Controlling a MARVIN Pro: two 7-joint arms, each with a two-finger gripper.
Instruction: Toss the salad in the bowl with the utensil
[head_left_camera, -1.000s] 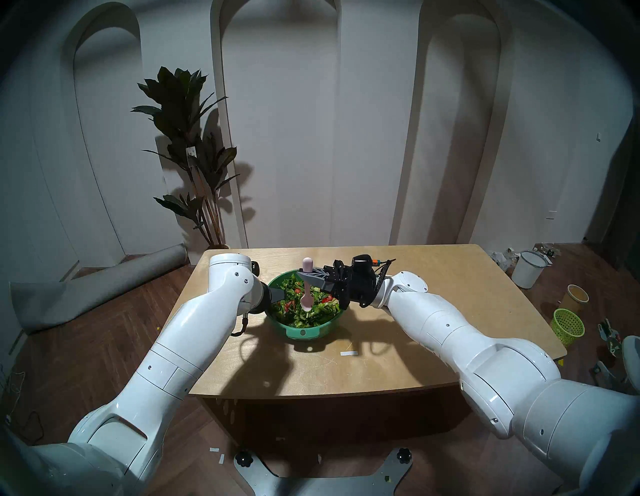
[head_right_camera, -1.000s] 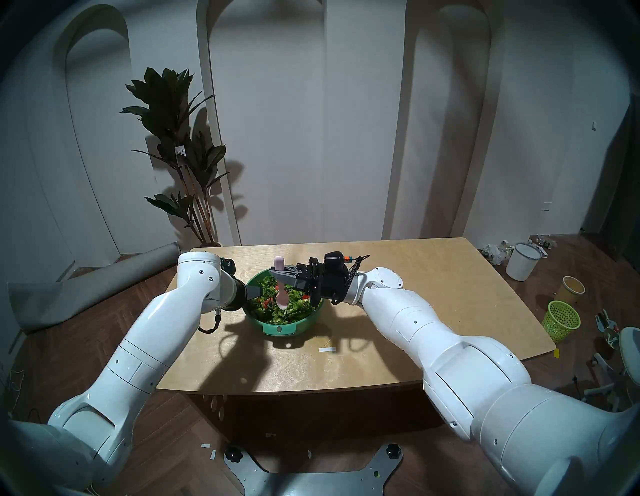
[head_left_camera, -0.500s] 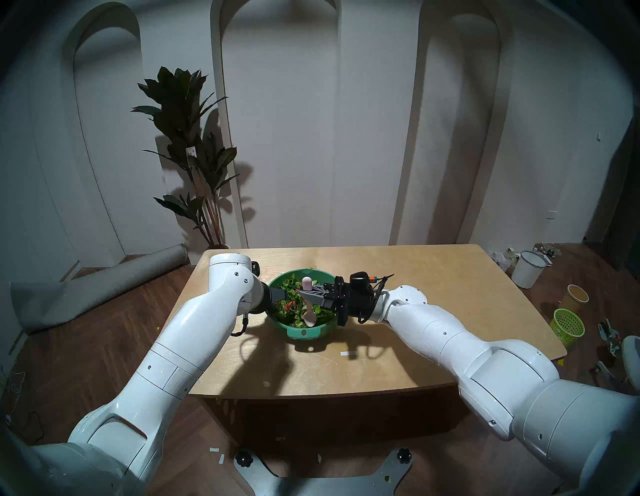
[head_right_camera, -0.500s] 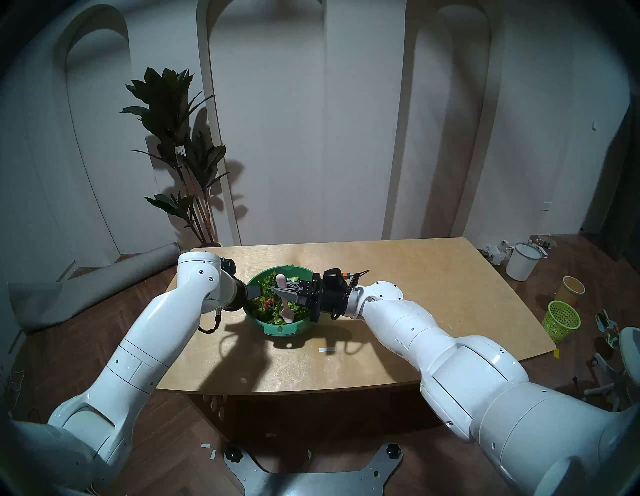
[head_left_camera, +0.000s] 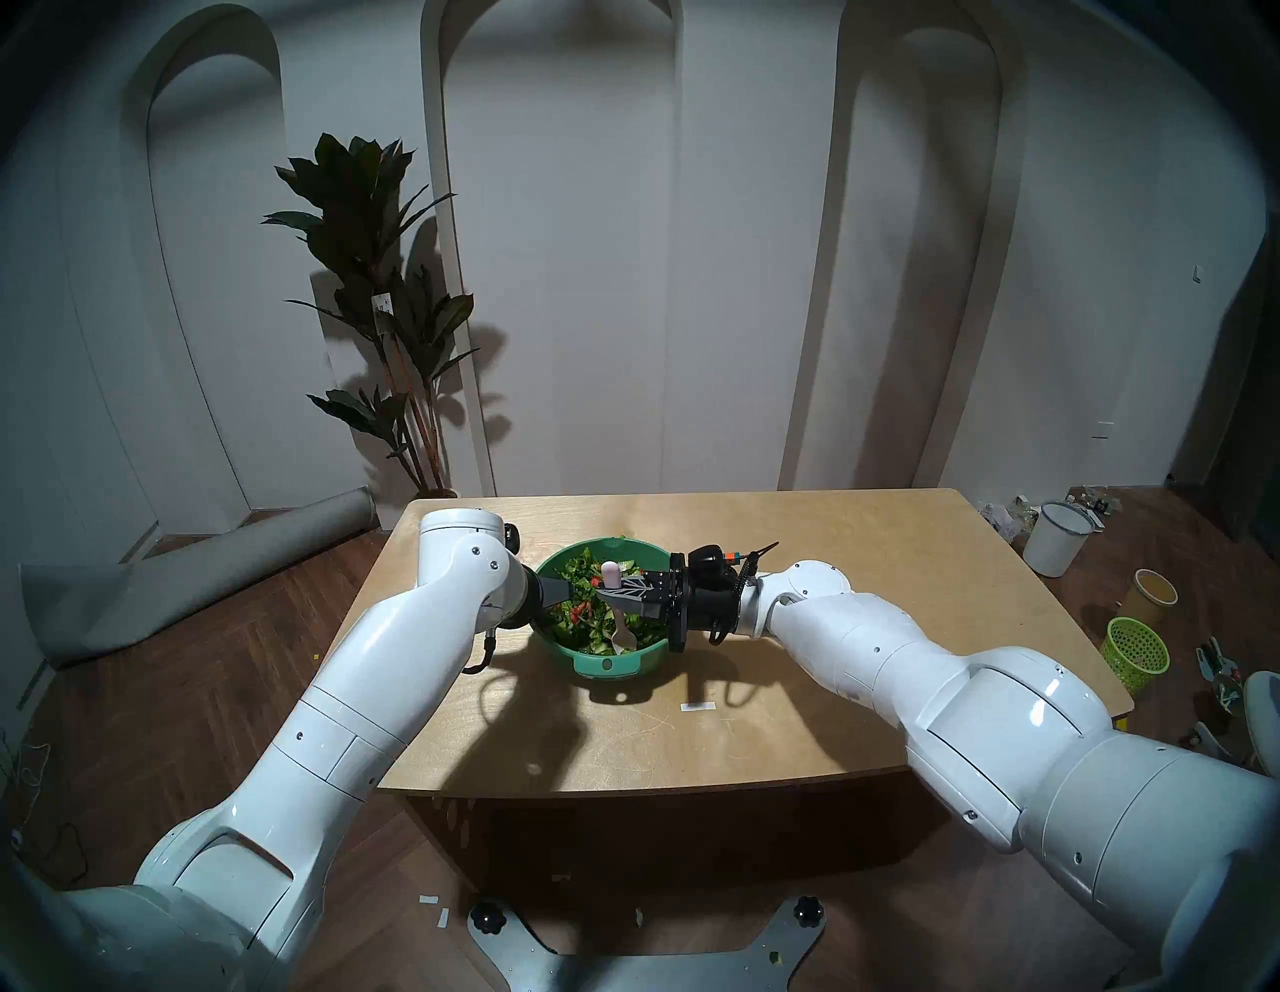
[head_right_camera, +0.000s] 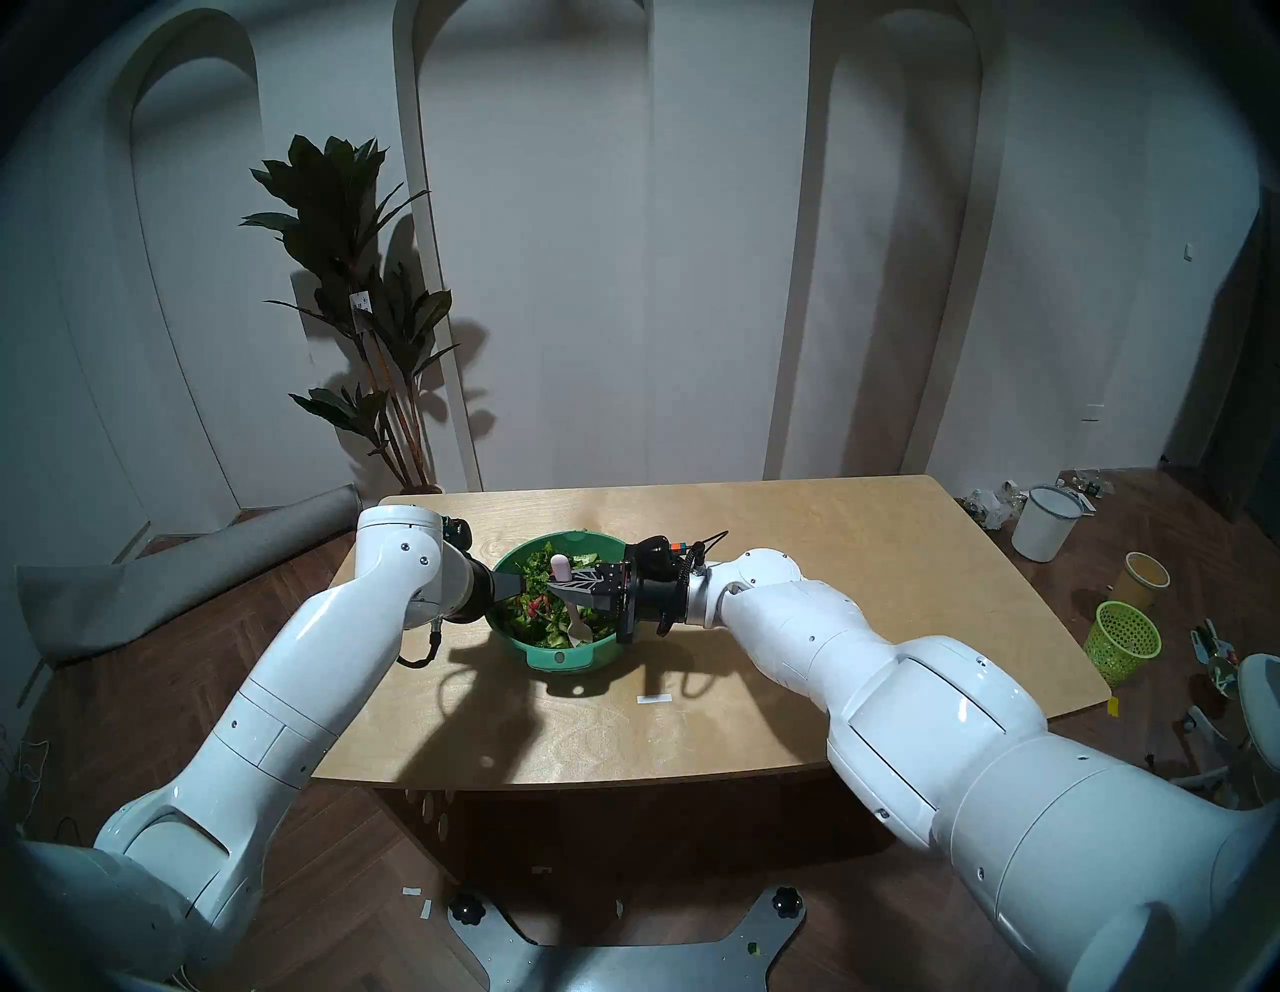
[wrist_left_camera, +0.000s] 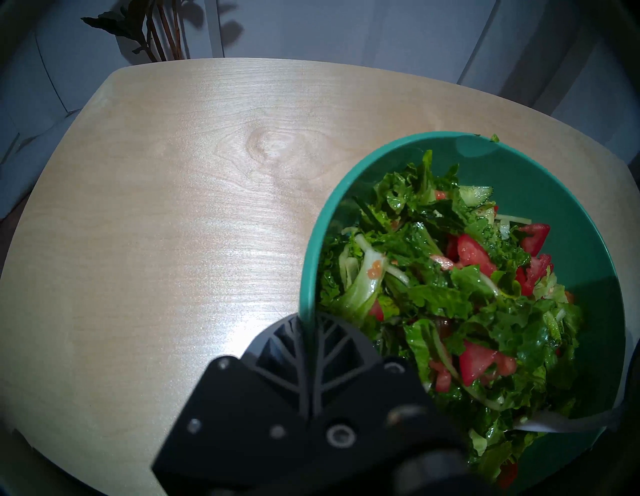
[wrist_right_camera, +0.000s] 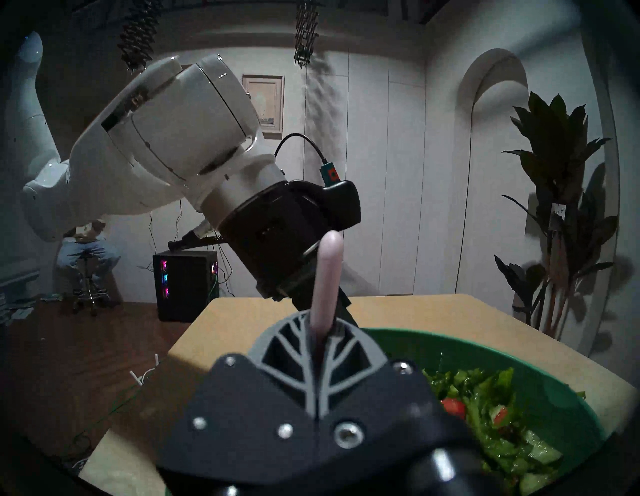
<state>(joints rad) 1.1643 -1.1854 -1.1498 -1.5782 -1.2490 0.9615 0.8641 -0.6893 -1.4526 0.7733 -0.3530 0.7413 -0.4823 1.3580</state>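
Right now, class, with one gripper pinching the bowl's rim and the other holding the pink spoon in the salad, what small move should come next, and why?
Probably a short sweep and lift of the spoon through the salad. Its scoop is already down among the leaves, the right gripper grips its handle, and the left gripper steadies the bowl.

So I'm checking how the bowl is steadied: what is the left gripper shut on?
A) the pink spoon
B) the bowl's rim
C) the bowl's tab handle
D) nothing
B: in the left wrist view the left gripper pinches the bowl at its rim, one finger inside and one outside.
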